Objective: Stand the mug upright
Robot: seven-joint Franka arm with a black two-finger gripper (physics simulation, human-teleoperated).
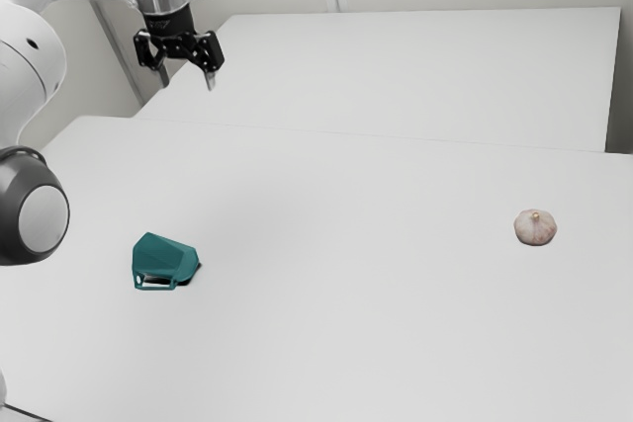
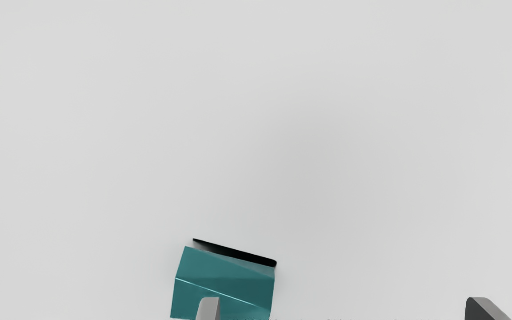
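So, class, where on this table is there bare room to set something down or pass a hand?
The widest bare patch of table lies between the tipped mug and the garlic. Another stretches behind the garlic. It looks tightest by the mug, toward the arm at the exterior view's left.

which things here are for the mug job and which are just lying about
For the job:
- teal mug, lying on its side
- tool, open above the table

Just lying about:
- garlic bulb, well apart from the mug, toward the exterior view's right
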